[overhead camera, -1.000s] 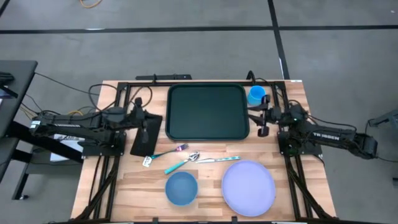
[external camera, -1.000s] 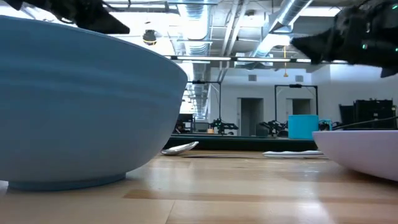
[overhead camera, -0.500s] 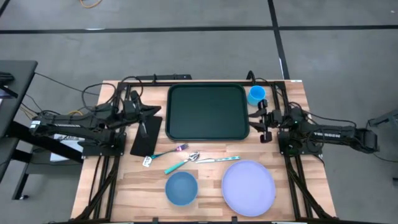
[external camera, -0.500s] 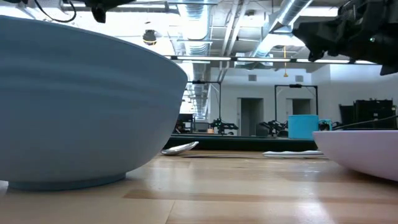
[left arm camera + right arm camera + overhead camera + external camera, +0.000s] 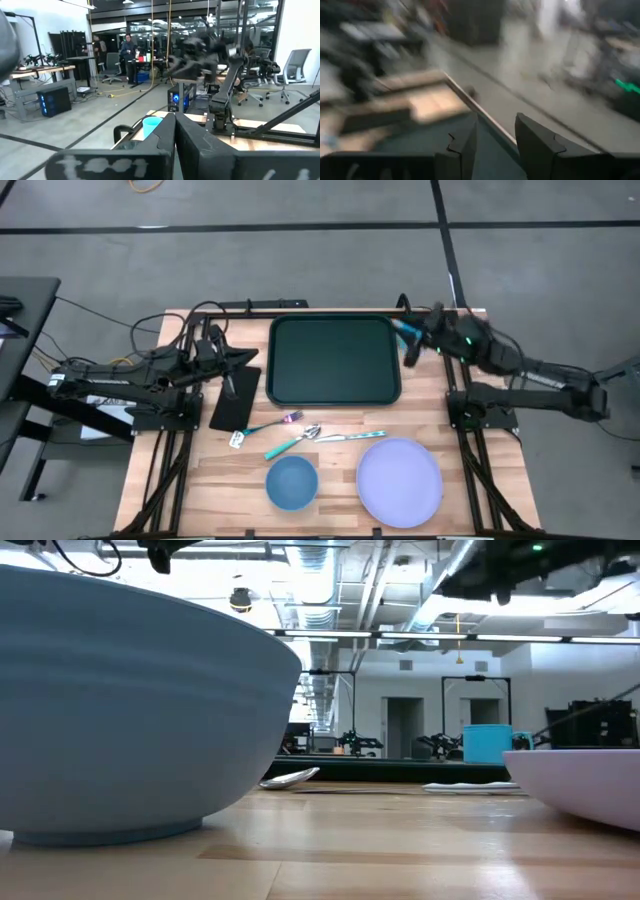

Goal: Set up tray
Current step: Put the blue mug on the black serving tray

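Two arms flank the tray (image 5: 334, 360), which lies flat at the table's far middle. Right gripper (image 5: 408, 345) hovers at the tray's far right corner beside the cup (image 5: 408, 330), jaws partly parted around nothing. Left gripper (image 5: 252, 354) sits pinched closed, empty, just left of the tray above a black piece (image 5: 235, 398).

Looking straight down from high above on the whole table (image 5: 240, 480). Peeking low and flat across the tabletop, right up against the blue bowl (image 5: 120, 710). Riding on each wrist, facing forward past dark fingers (image 5: 165, 145); blue cup (image 5: 151, 125) shared with low view.
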Tool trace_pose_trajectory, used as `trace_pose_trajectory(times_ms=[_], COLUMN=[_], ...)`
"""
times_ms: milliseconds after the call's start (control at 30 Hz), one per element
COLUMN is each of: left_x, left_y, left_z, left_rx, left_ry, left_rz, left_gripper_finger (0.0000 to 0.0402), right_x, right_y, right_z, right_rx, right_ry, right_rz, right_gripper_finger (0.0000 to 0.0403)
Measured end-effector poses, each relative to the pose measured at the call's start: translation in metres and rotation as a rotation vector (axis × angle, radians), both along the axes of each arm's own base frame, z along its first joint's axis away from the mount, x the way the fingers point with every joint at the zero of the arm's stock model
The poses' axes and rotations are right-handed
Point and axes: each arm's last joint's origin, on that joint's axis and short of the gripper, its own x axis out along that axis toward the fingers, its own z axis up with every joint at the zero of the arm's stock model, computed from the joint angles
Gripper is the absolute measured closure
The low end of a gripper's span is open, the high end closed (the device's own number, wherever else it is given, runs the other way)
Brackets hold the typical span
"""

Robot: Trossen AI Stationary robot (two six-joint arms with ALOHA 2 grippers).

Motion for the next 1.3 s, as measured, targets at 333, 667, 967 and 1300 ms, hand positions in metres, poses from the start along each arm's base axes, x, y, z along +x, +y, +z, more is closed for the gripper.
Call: trace_pose_trajectory(times_ms=[333, 667, 967, 1300], left_x=[0.000, 0.000, 0.000, 0.000], left_y=[0.000, 0.000, 0.000, 0.000], left_z=[0.000, 0.000, 0.000, 0.000], left_rx=[0.007, 0.050, 0.047, 0.047], left_ry=[0.006, 0.018, 0.016, 0.020], left_rz=[0.001, 0.008, 0.007, 0.007], left_gripper_finger=[0.0401, 0.0401, 0.0401, 0.0401], right_x=[0.002, -0.029, -0.043, -0.040], right_y=[-0.060, -0.113, -0.139, -0.137], right_z=[0.017, -0.032, -0.051, -0.058], right_rx=[0.259, 0.652, 0.744, 0.816], right_ry=[0.530, 0.898, 0.915, 0.967], right_rz=[-0.250, -0.219, -0.192, -0.187], right_gripper_finger=[0.0280, 0.0280, 0.0280, 0.0278])
